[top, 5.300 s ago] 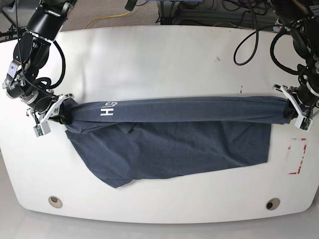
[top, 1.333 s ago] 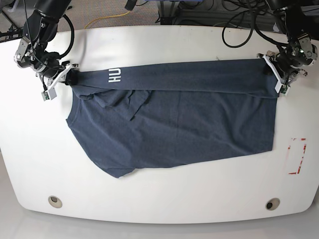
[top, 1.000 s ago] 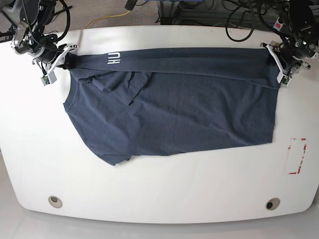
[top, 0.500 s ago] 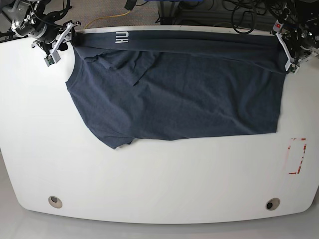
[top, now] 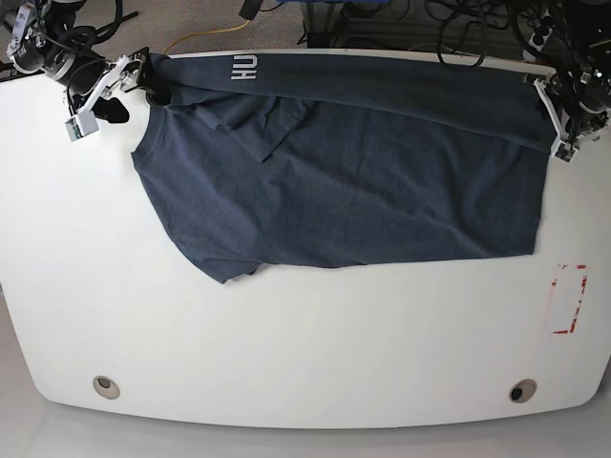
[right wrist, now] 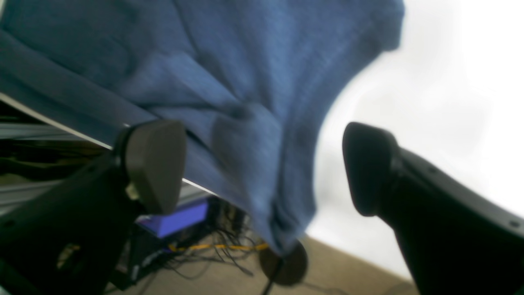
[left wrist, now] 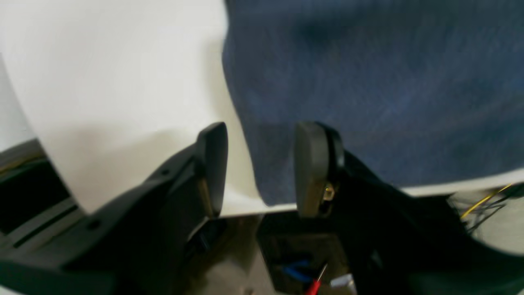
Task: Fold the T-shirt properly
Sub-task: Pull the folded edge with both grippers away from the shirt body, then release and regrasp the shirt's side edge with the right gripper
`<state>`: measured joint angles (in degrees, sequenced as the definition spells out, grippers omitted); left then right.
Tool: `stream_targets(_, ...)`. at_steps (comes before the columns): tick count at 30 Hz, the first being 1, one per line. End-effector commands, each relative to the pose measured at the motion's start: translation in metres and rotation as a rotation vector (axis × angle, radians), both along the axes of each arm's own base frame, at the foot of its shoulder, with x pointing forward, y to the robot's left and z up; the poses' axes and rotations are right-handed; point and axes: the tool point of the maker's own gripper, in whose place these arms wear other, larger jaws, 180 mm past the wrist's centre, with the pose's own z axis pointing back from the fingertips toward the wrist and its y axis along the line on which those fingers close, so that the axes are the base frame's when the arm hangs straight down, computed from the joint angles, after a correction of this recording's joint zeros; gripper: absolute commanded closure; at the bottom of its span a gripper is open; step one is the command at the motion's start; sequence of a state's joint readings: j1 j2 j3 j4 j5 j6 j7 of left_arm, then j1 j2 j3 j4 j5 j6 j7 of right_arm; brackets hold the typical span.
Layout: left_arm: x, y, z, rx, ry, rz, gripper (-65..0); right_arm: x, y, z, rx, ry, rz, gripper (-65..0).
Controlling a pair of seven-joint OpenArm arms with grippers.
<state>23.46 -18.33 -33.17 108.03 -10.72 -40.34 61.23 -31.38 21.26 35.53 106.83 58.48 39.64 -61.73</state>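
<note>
one garment was on the table (top: 286, 363): the t-shirt (top: 344, 181), dark slate-blue, spread across the far half with its upper edge lying along the far rim. part of the white lettering (top: 245, 66) was legible near the far-left corner of the base view, on a rolled band of cloth. a sleeve corner pointed toward the near side, and shallow creases ran below the lettering.

right end effector (right wrist: 262, 168): jaws were seen standing wide apart in the wrist view, with a bunched hanging corner of cloth between them but touched by neither pad; it was recorded as released. in the base view it sat at the far-left corner of the shirt (top: 100, 91).

left end effector (left wrist: 260, 168): jaws were seen partly apart at the table edge, the shirt's side edge running between them. whether cloth was pinched could not be told from the blurred wrist view. in the base view it was at the far-right corner (top: 563, 119).

handling, judged: the fabric was taken to be light, soft and limp, not fragile; no shape would be kept where it is unsupported, and it would likely drag and wrinkle if pulled by one point. hold was judged best taken at two corners of one edge, pinching through both layers, so the cloth could be carried taut.
</note>
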Motion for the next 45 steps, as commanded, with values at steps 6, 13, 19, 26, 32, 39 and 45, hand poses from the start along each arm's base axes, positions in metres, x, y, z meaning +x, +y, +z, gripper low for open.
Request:
stream_targets(6,0.004,0.009,0.014,0.019,-0.038,0.012,-24.3,0.033,0.042,0.010,0.056,-0.085,0.120,-57.5)
stream_targets(13,0.005,0.011,0.015,0.026,-0.037,0.013,-24.3,0.037,0.081,-0.011,-0.008,-0.046,0.277,-57.5)
stream_targets(19,0.005,0.011,0.015,0.025,-0.039,0.013,-24.3,0.029,0.100,-0.030,-0.056,-0.003,0.324,-56.4)
stream_targets(26,0.004,0.011,0.014,0.023,-0.036,0.015,-24.2,0.031,0.102,-0.048,-0.076,0.037,0.304,-23.3)
stream_targets(32,0.004,0.012,0.014,0.024,-0.037,0.014,-24.2,0.035,0.102,-0.043,-0.079,0.018,0.303,0.0)
stream_targets(39,0.004,0.011,0.013,0.023,-0.033,0.014,-24.2,0.043,0.104,-0.024,-0.106,-0.049,0.322,0.0)
stream_targets(45,0.004,0.011,0.012,0.022,-0.033,0.014,-24.2,0.055,0.106,-0.013,-0.114,-0.094,0.325,0.0)
